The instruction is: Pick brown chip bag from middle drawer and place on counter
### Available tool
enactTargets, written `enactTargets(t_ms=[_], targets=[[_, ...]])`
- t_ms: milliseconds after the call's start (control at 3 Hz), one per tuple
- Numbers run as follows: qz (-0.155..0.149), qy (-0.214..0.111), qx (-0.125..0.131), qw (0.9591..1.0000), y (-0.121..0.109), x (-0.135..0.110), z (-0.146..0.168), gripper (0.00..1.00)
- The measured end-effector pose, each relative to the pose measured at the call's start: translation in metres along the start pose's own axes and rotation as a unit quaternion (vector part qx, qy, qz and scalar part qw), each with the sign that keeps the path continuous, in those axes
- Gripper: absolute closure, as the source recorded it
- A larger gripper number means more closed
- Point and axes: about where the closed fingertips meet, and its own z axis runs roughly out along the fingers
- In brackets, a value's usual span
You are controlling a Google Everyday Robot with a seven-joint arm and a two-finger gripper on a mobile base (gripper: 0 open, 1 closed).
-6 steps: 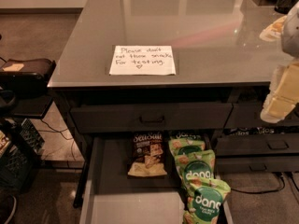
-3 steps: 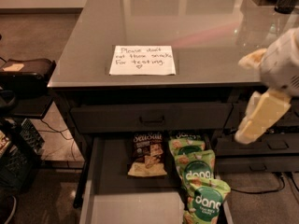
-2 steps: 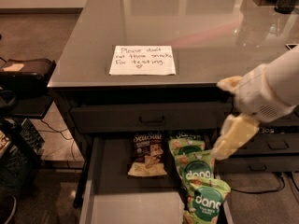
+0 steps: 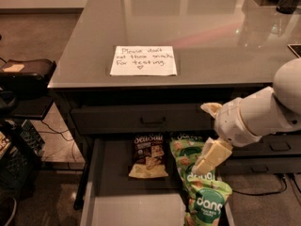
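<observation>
Judging by looks, brown chip bag (image 4: 148,157) is light, crinkly, slippery, crushable — pinch top seam gently. pincer (image 4: 203,136) spread, empty — beside green bags (image 4: 206,201).

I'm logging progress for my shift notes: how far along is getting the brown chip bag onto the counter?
Done: the middle drawer is open. In hand: the gripper hangs over the green dang bags, right of the brown chip bag, which lies untouched in the drawer. Left: grasping it, lifting it and setting it on the counter.

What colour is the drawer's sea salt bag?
Dark brown chip bag, camera view; gripper over green bags.
</observation>
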Motion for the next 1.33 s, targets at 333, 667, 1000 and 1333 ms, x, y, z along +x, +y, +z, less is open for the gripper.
enactTargets(t_ms=[333,667,1000,1333], targets=[[-0.01,0.0,0.016,0.9998,-0.008,0.013,0.027,0.0],[-0.017,0.003,0.042,0.999,-0.023,0.029,0.069,0.0],[-0.014,0.012,0.055,0.9983,-0.04,0.047,0.117,0.0],[0.005,0.024,0.025,0.9994,-0.044,0.072,0.173,0.0]])
